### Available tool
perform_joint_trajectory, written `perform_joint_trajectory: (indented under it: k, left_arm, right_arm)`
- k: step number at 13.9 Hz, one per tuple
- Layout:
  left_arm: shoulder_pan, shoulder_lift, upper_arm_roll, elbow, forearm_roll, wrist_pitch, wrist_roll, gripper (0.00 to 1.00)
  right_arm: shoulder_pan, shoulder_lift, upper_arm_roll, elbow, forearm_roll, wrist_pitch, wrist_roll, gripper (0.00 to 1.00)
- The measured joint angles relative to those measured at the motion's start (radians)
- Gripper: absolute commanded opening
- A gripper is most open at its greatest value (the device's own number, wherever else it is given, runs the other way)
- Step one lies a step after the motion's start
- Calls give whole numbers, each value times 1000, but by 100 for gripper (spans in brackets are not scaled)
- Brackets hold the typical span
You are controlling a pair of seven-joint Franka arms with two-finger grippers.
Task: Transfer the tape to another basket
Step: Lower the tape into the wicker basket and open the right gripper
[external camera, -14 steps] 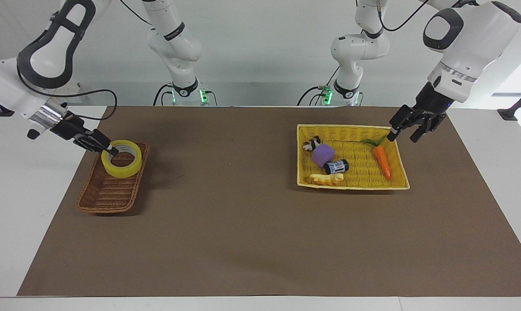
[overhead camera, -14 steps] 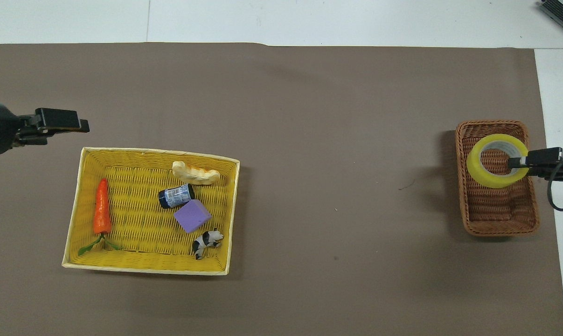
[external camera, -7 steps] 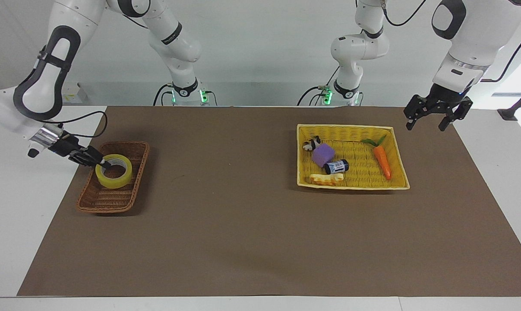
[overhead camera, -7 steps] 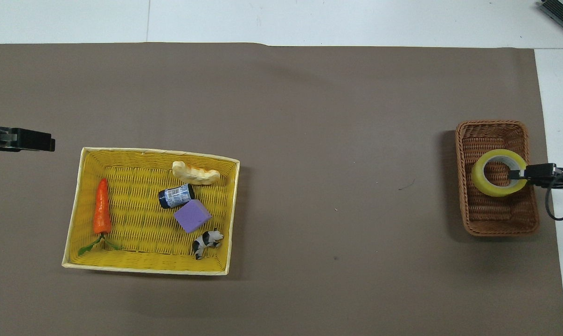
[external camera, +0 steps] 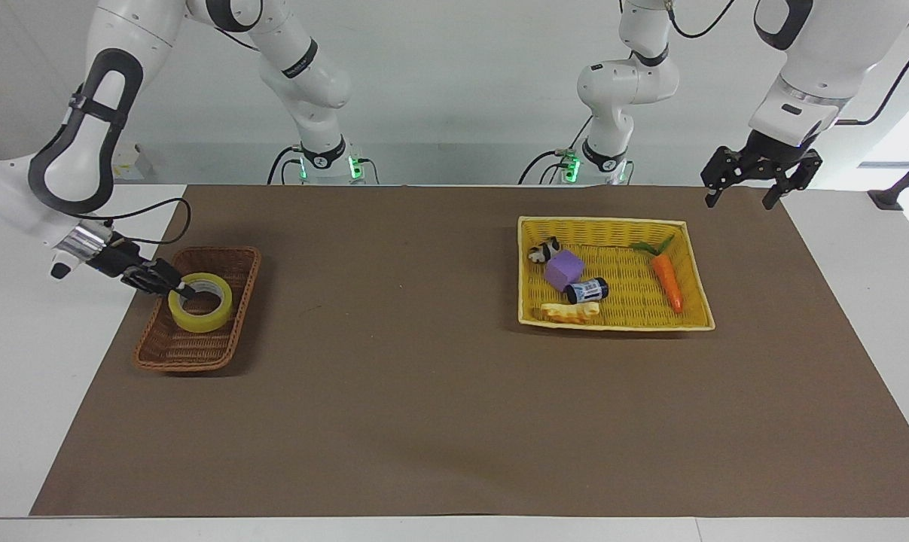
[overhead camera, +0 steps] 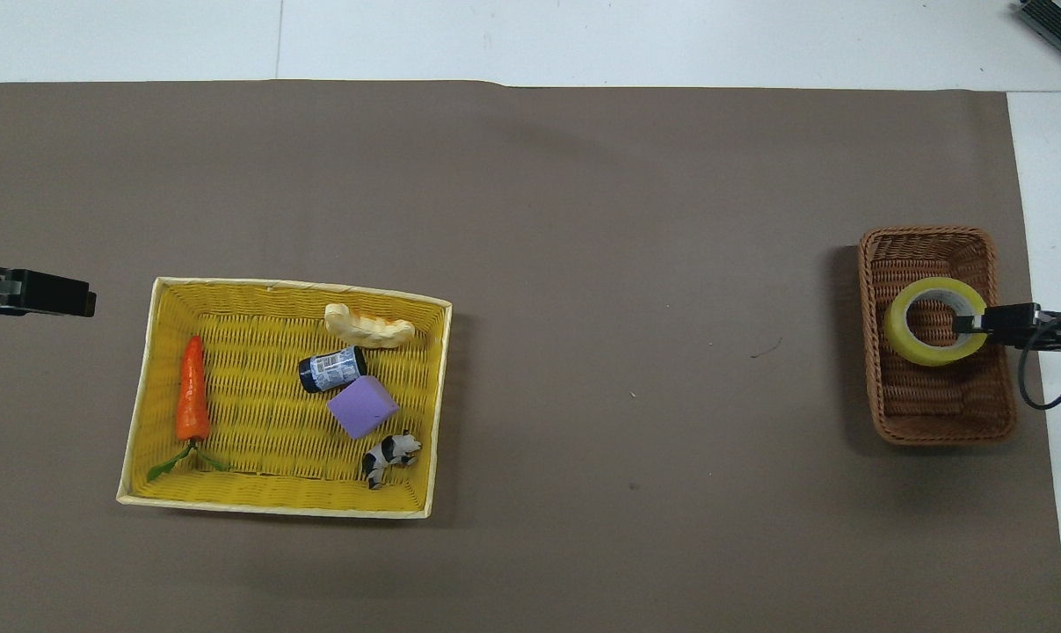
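The tape (external camera: pixel 200 302) is a yellowish ring and sits low in the narrow brown wicker basket (external camera: pixel 169 352), at the right arm's end of the table. My right gripper (external camera: pixel 184 288) is shut on the ring's wall, with one finger inside the hole. In the overhead view the tape (overhead camera: pixel 933 322), the basket (overhead camera: pixel 943 422) and the right gripper (overhead camera: pixel 966 322) show the same hold. My left gripper (external camera: pixel 738 200) is open and empty. It hangs in the air over the mat's corner beside the yellow basket (external camera: pixel 616 222), and its tip shows in the overhead view (overhead camera: pixel 83 304).
The yellow basket (overhead camera: pixel 284 286) holds a carrot (external camera: pixel 667 281), a purple block (external camera: pixel 563 270), a small dark can (external camera: pixel 587 290), a cow figure (external camera: pixel 544 250) and a pale bread piece (external camera: pixel 568 312). Brown mat (external camera: pixel 424 361) covers the table between the baskets.
My right gripper has lowered the tape into the brown basket and still grips it. My left gripper has risen and drawn away from the yellow basket's carrot corner.
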Motion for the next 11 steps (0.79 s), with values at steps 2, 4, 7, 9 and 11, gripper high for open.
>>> perform_joint_trajectory:
  k: [2,4,7,9,11]
  left_arm:
    - [-4,-7,-10,1,4,-19,23,100]
    - [-5,-7,-16,16,8,-55,29,100]
    - [-5,5,-14,59,4,-91,27,100]
    - [-5,15,-14,74,3,-91,-8,100]
    - [-5,20,-15,76,3,-94,-30,100]
  right_arm:
    - [8,6,0,-2,0,1,0,100]
    - [13,7,1,-2,0,2,0,100]
    - [14,7,0,8,0,2,0,100]
    - [14,5,0,36,0,2,0,100]
    - [29,-5,2,82,-42,4,-1,100]
